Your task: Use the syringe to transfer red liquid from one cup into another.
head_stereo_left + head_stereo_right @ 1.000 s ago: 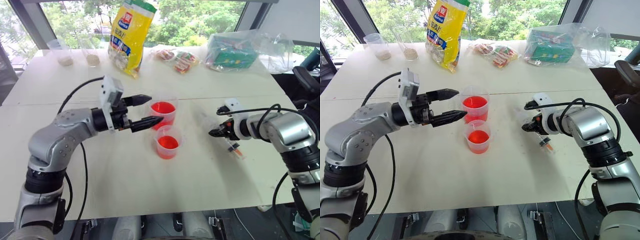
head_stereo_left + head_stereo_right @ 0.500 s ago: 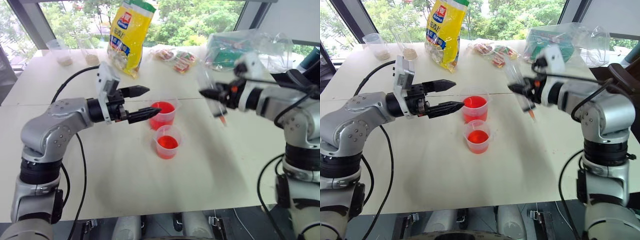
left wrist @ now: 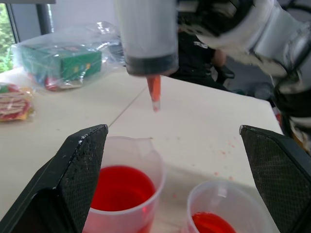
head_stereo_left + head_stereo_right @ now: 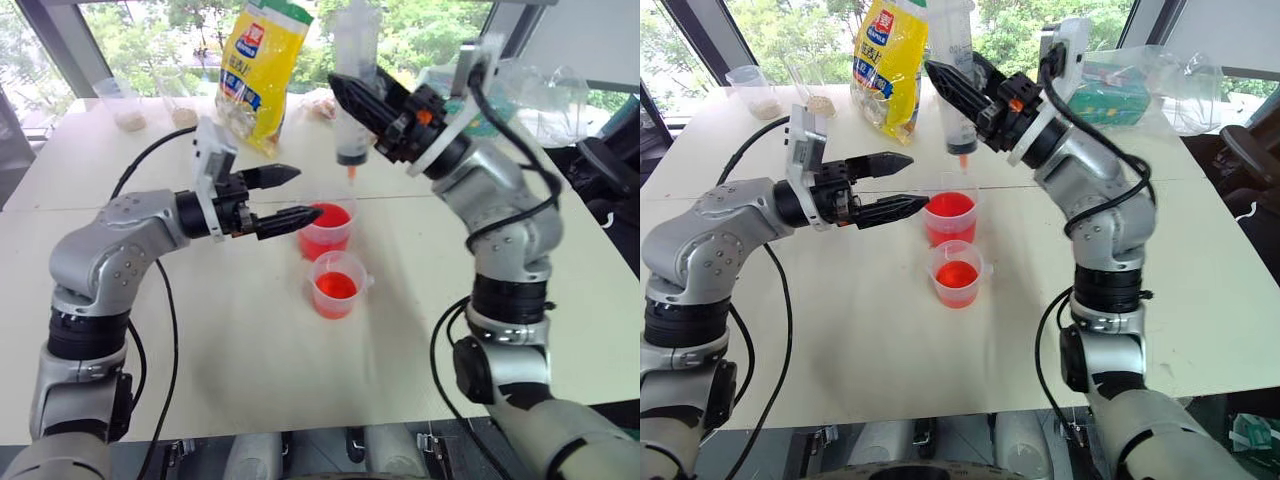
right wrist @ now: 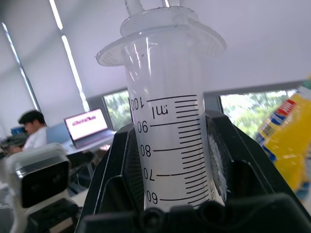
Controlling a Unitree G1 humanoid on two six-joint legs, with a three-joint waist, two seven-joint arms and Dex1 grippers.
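The right gripper is clamped on the barrel of the syringe, holding it upright with its small orange tip pointing down, well above the table and roughly over the taller cup. That upright hold makes sense to me: the tip has to go straight down into the red liquid, and gripping the barrel leaves the plunger end free at the top (though I can't see how the plunger would be worked from here). In the wrist view the plunger's dark seal sits right at the bottom of the barrel, so the syringe looks empty and no draw has started.

The left gripper has its 2 fingers spread wide, lying level and reaching in from the side, held above and to the left of the taller cup without touching it. I take that as readiness to steady the cup, or perhaps to help with the syringe.

The shorter cup stands just in front of the taller one, almost touching, and already holds some red liquid. Keeping the 2 cups side by side should make the carry between them short.
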